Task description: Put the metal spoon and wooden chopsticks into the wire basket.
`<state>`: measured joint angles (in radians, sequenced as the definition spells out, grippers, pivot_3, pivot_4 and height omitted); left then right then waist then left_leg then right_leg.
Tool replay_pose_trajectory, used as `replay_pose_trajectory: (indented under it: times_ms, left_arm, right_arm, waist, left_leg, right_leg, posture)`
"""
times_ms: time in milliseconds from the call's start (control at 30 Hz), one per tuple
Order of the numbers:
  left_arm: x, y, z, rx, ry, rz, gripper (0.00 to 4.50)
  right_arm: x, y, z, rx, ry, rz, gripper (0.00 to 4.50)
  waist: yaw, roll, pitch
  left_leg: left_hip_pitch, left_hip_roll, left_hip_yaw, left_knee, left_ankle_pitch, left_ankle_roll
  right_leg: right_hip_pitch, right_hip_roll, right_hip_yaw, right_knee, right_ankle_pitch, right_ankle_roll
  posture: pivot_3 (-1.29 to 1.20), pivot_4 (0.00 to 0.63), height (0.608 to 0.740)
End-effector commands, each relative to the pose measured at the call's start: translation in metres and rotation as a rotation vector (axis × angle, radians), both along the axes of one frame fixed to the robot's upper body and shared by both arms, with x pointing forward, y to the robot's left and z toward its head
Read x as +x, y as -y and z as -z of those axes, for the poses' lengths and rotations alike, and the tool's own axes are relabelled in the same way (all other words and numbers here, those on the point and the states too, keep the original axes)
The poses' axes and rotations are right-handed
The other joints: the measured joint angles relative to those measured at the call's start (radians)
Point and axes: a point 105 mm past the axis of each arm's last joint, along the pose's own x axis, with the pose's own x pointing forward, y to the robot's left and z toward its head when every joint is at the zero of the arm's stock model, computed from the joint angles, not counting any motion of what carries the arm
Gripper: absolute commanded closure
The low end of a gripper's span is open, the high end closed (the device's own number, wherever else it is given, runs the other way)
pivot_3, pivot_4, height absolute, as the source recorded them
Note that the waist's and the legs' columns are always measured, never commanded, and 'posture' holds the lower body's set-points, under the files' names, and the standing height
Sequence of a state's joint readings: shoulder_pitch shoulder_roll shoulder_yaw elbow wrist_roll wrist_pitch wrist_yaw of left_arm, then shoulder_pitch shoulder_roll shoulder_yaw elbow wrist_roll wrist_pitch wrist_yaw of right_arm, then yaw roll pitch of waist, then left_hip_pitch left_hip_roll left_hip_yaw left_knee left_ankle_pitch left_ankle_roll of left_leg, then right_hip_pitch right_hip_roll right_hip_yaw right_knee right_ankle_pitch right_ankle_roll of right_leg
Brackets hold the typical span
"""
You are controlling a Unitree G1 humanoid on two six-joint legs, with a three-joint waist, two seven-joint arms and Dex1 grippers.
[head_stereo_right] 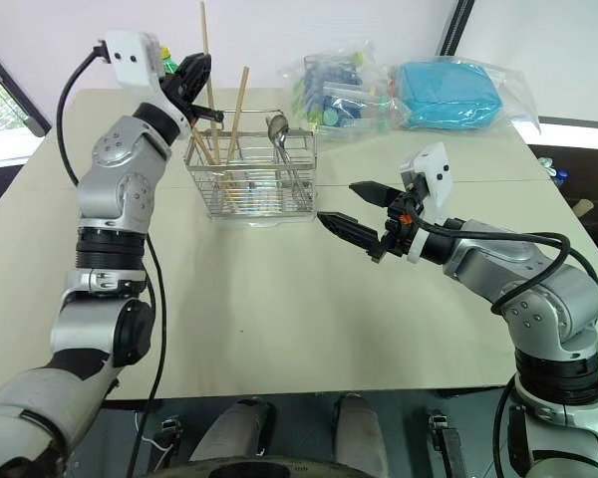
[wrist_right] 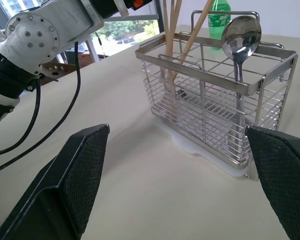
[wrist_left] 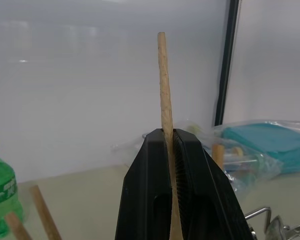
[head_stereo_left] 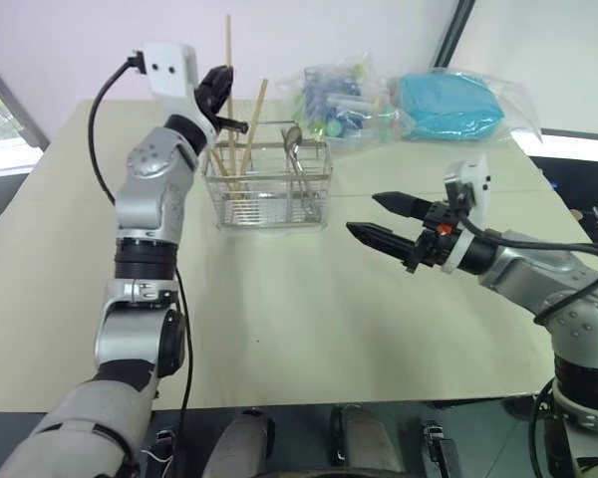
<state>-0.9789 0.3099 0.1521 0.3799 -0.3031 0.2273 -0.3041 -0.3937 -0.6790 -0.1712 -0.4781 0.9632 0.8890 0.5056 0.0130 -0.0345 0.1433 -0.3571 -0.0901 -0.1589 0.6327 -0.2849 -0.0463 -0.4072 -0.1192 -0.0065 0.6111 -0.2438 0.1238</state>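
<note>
My left gripper (head_stereo_left: 222, 98) is clamped on a wooden chopstick (head_stereo_left: 229, 60) above the wire basket (head_stereo_left: 269, 189) near the table's far edge; metal spoon (head_stereo_left: 292, 139) already inside. Its lower end is already in the basket, so I should unclamp now. Right gripper (head_stereo_left: 384, 219) hangs spread wide, empty.

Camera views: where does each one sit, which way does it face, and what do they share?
Left and right eye views: on the head, looking forward and down at the table; both arms show.
Left wrist view: along the left hand, shut on one of the wooden chopsticks, facing the wall.
Right wrist view: along the open right hand, facing the wire basket holding the metal spoon; the left arm shows.
Shared: the head and right wrist views show the basket; all but the left eye view show a green bottle.
</note>
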Motion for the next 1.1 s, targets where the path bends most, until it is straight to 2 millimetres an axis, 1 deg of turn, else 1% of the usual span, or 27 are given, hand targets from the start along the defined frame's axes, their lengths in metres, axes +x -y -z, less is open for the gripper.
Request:
replay_pose_trajectory:
  times_ms: [33,100,133,233,267,333,367,433,500,567,600,667,733,800,833,900,967,1100]
  left_arm:
    - [-0.006,-0.004,-0.018,-0.004,0.071,-0.004,4.47]
    - [-0.009,-0.002,-0.014,-0.016,0.063,0.012,3.76]
    - [-0.010,-0.001,-0.012,-0.021,0.061,0.019,3.49]
    - [-0.014,0.000,-0.009,-0.034,0.054,0.032,2.03]
    - [-0.015,-0.001,-0.008,-0.038,0.051,0.034,1.43]
    - [-0.017,-0.004,-0.009,-0.048,0.047,0.036,0.42]
    - [-0.018,-0.006,-0.009,-0.051,0.044,0.040,0.02]
    - [-0.022,-0.012,-0.014,-0.032,0.043,0.052,0.02]
    - [-0.029,-0.019,-0.023,0.023,0.048,0.068,0.02]
    - [-0.043,-0.027,-0.036,0.128,0.048,0.120,0.02]
    - [-0.054,-0.034,-0.043,0.204,0.053,0.150,0.02]
    - [-0.075,-0.046,-0.047,0.338,0.015,0.215,0.02]
    - [-0.097,-0.061,-0.043,0.490,-0.021,0.247,0.02]
    - [-0.114,-0.075,-0.035,0.600,-0.066,0.251,0.02]
    - [-0.123,-0.084,-0.030,0.627,-0.106,0.250,0.02]
    - [-0.139,-0.097,-0.024,0.660,-0.164,0.244,0.02]
    - [-0.151,-0.105,-0.017,0.682,-0.205,0.234,0.02]
    - [-0.166,-0.116,-0.007,0.681,-0.254,0.187,0.02]
  right_arm:
    - [-0.003,0.000,-0.012,0.006,0.049,-0.010,0.00]
    - [-0.002,-0.001,-0.013,0.007,0.050,-0.014,0.00]
    - [-0.002,-0.002,-0.013,0.007,0.049,-0.017,0.00]
    - [-0.001,-0.002,-0.013,0.005,0.049,-0.023,0.00]
    - [-0.001,-0.002,-0.013,0.002,0.049,-0.025,0.00]
    - [0.001,-0.002,-0.012,-0.007,0.052,-0.027,0.00]
    - [0.002,-0.001,-0.012,-0.013,0.054,-0.027,0.00]
    - [0.005,0.001,-0.012,-0.030,0.061,-0.023,0.00]
    - [0.009,0.006,-0.012,-0.054,0.073,-0.017,0.00]
    - [0.016,0.014,-0.014,-0.090,0.092,-0.005,0.00]
    - [0.021,0.018,-0.016,-0.111,0.100,0.002,0.00]
    - [0.030,0.027,-0.019,-0.150,0.112,0.013,0.00]
    - [0.038,0.034,-0.021,-0.185,0.118,0.021,0.00]
    - [0.044,0.038,-0.022,-0.209,0.123,0.019,0.00]
    - [0.046,0.040,-0.023,-0.216,0.124,0.011,0.00]
    - [0.050,0.040,-0.024,-0.228,0.126,-0.009,0.00]
    - [0.052,0.039,-0.024,-0.236,0.127,-0.034,0.00]
    - [0.056,0.029,-0.024,-0.231,0.134,-0.079,0.00]
  waist:
    - [0.001,0.000,0.000]
    - [0.000,0.000,0.000]
    - [0.000,0.000,0.000]
    - [0.000,0.000,0.000]
    - [0.000,0.000,0.000]
    - [-0.001,0.000,0.000]
    - [-0.001,0.000,0.000]
    - [-0.001,0.000,0.000]
    - [-0.004,0.000,0.000]
    - [-0.008,0.001,0.001]
    - [-0.011,0.001,0.001]
    - [-0.023,0.003,0.002]
    - [-0.030,0.006,0.002]
    - [-0.031,0.008,0.002]
    - [-0.031,0.009,0.002]
    - [-0.030,0.009,0.002]
    - [-0.027,0.009,0.003]
    - [-0.023,0.009,0.003]
  left_leg:
    - [0.000,0.000,0.000,0.000,0.000,0.000]
    - [0.000,0.000,0.000,0.000,0.000,0.000]
    - [0.000,0.000,0.000,0.000,0.000,0.000]
    - [0.000,0.000,0.000,0.000,-0.001,0.001]
    - [0.000,0.000,0.000,0.000,0.000,0.001]
    - [0.000,0.000,0.000,0.000,-0.001,0.001]
    - [0.000,0.000,0.000,0.000,-0.001,0.001]
    - [0.000,0.000,0.000,0.000,-0.001,0.001]
    - [0.000,0.000,0.000,0.000,-0.001,0.002]
    - [0.001,0.000,0.000,0.000,-0.001,0.002]
    - [0.000,0.000,0.000,0.000,-0.001,0.003]
    - [0.000,0.000,0.001,-0.001,-0.002,0.003]
    - [0.001,0.000,0.001,-0.003,-0.002,0.004]
    - [0.002,0.001,0.002,-0.003,-0.002,0.004]
    - [0.002,0.001,0.002,-0.004,-0.002,0.004]
    - [0.001,0.001,0.002,-0.003,-0.003,0.005]
    - [0.001,0.002,0.002,-0.003,-0.003,0.006]
    - [0.001,0.002,0.001,-0.003,-0.004,0.007]
  right_leg:
    - [0.000,0.000,0.000,0.000,0.000,0.000]
    - [0.000,0.000,0.000,0.000,0.000,0.000]
    - [0.000,0.000,0.000,0.000,0.000,0.000]
    - [0.000,0.000,0.000,0.000,0.000,0.000]
    - [0.000,0.000,0.000,0.000,0.000,0.000]
    - [0.000,0.000,0.000,0.000,0.000,0.000]
    - [0.000,0.000,0.000,0.000,0.000,0.000]
    - [0.000,0.000,0.000,0.000,0.000,0.000]
    - [0.000,0.000,0.000,0.000,0.000,0.000]
    - [0.000,0.000,0.000,0.001,0.000,0.000]
    - [-0.001,0.001,0.000,0.001,0.000,0.000]
    - [-0.002,0.001,0.000,0.001,0.000,0.000]
    - [-0.001,0.001,0.000,0.001,0.000,0.000]
    - [0.000,0.000,0.000,0.000,0.000,0.000]
    - [0.000,0.000,0.001,0.000,0.000,0.000]
    - [-0.001,0.000,0.001,-0.001,0.000,0.000]
    - [-0.001,0.000,0.001,-0.001,0.000,0.000]
    - [0.000,0.000,0.001,-0.001,0.000,0.000]
  posture:
    - [0.00,0.150,0.707]
    - [0.00,0.150,0.707]
    - [0.00,0.150,0.707]
    - [0.00,0.150,0.707]
    - [0.00,0.150,0.707]
    - [0.00,0.150,0.707]
    - [0.00,0.150,0.707]
    - [0.00,0.150,0.707]
    - [0.00,0.150,0.707]
    - [0.00,0.150,0.707]
    - [0.00,0.150,0.707]
    - [0.00,0.150,0.707]
    - [0.00,0.150,0.707]
    - [0.00,0.150,0.707]
    - [0.00,0.150,0.707]
    - [0.00,0.150,0.707]
    - [0.00,0.150,0.707]
    - [0.00,0.150,0.707]
